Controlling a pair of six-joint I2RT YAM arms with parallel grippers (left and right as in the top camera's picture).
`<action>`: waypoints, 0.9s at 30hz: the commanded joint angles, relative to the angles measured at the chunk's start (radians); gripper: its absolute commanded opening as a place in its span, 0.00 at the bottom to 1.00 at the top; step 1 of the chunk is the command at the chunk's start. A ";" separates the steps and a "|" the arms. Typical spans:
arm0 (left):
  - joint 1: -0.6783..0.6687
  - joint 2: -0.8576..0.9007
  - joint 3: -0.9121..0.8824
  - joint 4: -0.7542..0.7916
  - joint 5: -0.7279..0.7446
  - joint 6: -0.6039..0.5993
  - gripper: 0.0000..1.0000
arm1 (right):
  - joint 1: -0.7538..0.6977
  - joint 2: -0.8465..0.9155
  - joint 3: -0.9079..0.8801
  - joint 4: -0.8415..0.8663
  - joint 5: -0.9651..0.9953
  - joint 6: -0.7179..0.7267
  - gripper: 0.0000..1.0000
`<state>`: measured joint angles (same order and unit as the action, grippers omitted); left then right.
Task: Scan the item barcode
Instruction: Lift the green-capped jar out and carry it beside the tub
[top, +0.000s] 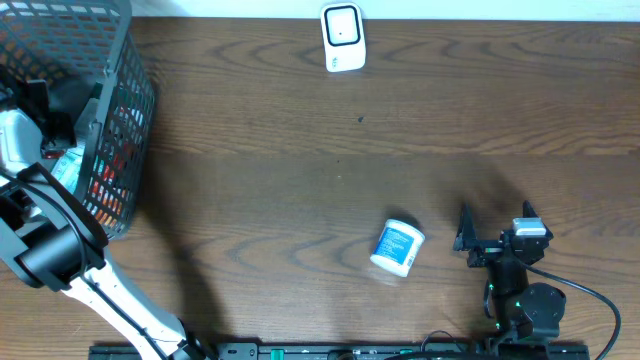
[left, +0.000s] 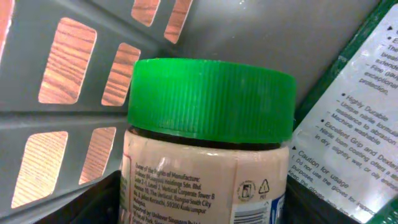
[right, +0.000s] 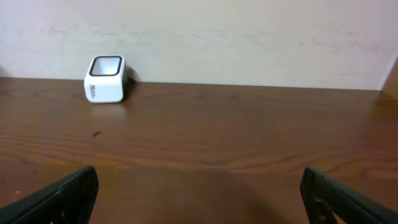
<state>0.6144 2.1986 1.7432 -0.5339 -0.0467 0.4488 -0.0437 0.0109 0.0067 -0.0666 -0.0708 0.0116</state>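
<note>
A clear plastic jar (left: 208, 186) with a ribbed bright green screw lid (left: 211, 99) fills the left wrist view. Its contents are pale beige. A cream label on its side carries several lines of small black print, two small outlined symbols to the right of them, and a blue patch at the lower right edge. A barcode shows at the bottom of the face turned to the camera. The jar sits inside a dark grey slotted plastic basket (top: 120, 60) at the left end of the dark brown wooden surface (top: 300, 150). The wood shows through the slots behind the jar. Just right of the jar, a green-edged packet with a white printed panel (left: 354, 112) leans at an angle.

The left tool (left: 202, 208) is down in the basket. Dark shapes at both lower corners of its view flank the jar, but whether they press on it cannot be told.

The right tool (top: 496, 228) is raised above the near right of the surface. Its two black fingers are spread wide with nothing between them, and it points toward the far wall.

A small white box-shaped scanner with a dark window (top: 342, 37) stands at the far edge of the surface, well apart from both tools. A white round tub with a blue label (top: 398, 247) lies on its side on the wood, near the right tool and left of it.
</note>
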 joint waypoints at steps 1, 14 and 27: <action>0.000 -0.009 0.010 0.005 0.009 -0.051 0.64 | -0.005 -0.006 -0.001 -0.004 0.006 0.010 0.99; -0.002 -0.271 0.020 0.046 0.013 -0.349 0.63 | -0.005 -0.006 -0.001 -0.005 0.006 0.010 0.99; -0.145 -0.749 0.020 -0.137 0.238 -0.616 0.62 | -0.005 -0.006 -0.001 -0.005 0.006 0.010 0.99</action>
<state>0.5396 1.5574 1.7443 -0.5930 0.0242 -0.0578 -0.0437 0.0109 0.0067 -0.0666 -0.0704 0.0116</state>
